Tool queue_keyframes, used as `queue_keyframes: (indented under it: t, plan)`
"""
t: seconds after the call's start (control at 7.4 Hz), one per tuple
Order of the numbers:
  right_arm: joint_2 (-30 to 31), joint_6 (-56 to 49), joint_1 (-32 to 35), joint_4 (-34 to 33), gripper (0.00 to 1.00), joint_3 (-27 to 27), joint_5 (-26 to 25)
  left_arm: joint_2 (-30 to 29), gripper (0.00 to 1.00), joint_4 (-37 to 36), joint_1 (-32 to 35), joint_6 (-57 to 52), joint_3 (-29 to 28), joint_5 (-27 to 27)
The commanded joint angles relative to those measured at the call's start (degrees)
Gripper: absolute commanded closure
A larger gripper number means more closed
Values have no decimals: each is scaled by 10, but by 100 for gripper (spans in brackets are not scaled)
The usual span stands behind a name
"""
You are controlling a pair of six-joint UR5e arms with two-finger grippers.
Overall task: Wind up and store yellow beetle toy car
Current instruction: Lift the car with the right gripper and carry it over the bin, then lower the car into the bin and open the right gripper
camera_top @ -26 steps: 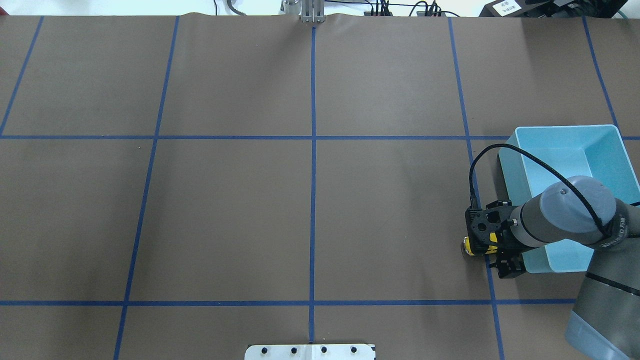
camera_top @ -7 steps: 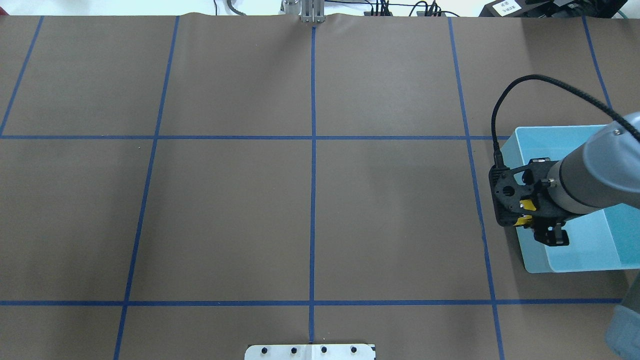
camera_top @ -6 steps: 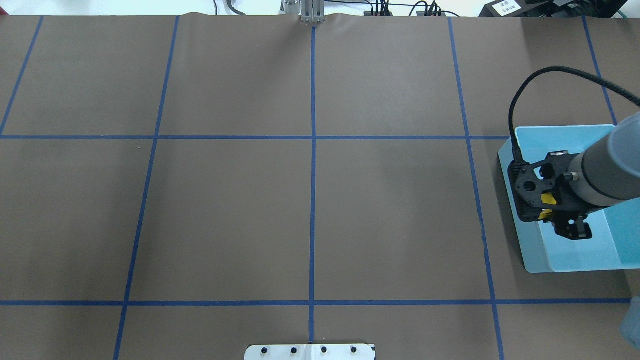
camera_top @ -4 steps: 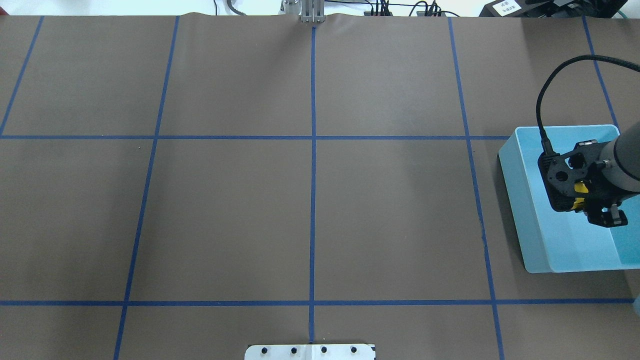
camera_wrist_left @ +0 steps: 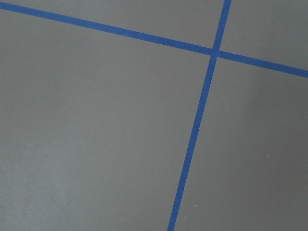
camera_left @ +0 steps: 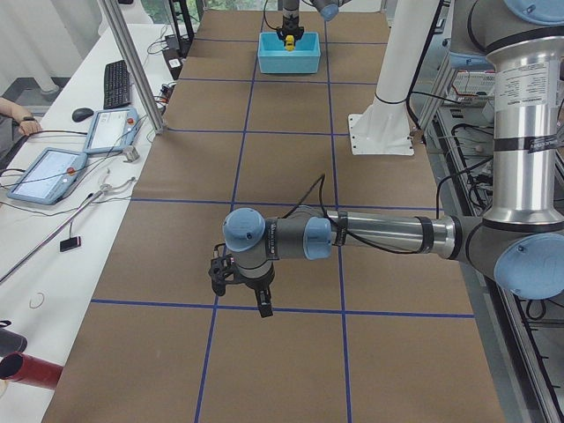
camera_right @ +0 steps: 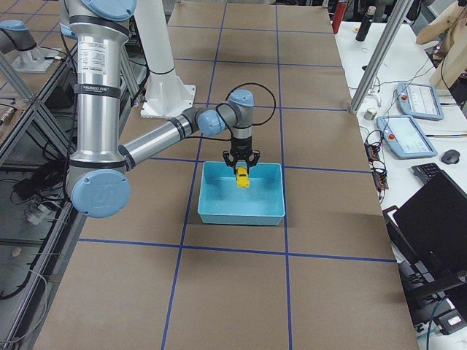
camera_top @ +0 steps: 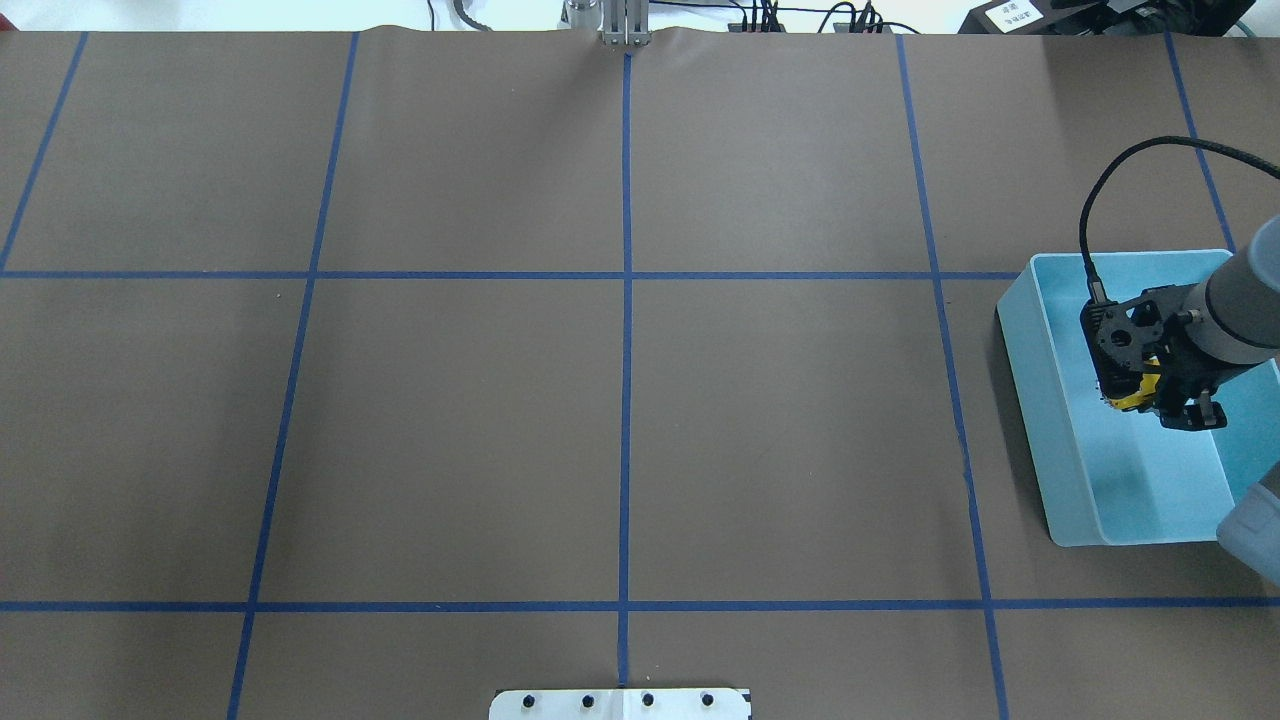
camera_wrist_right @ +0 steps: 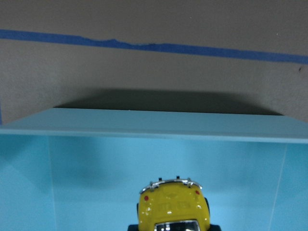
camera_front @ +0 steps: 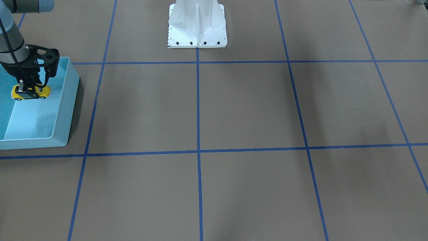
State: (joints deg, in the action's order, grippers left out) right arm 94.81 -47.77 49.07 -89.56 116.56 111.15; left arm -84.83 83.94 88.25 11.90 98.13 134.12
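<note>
The right gripper pinches the tiny yellow beetle toy car by its sides above the middle of the bin. It looks light, hard and slippery.

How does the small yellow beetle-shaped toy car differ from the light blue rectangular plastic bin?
The yellow beetle toy car is far smaller than the light blue bin. The car is bright yellow; the bin is plain light blue. The right gripper holds the car over the bin's inside; the bin rests on the brown table. Both are on the robot's right.
</note>
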Motion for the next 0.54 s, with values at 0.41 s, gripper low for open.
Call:
queue_keyframes:
  t: [0.41]
  plan:
    - [36,-1,2,76,100,-52,9,1,0,1,0,-4,0,0]
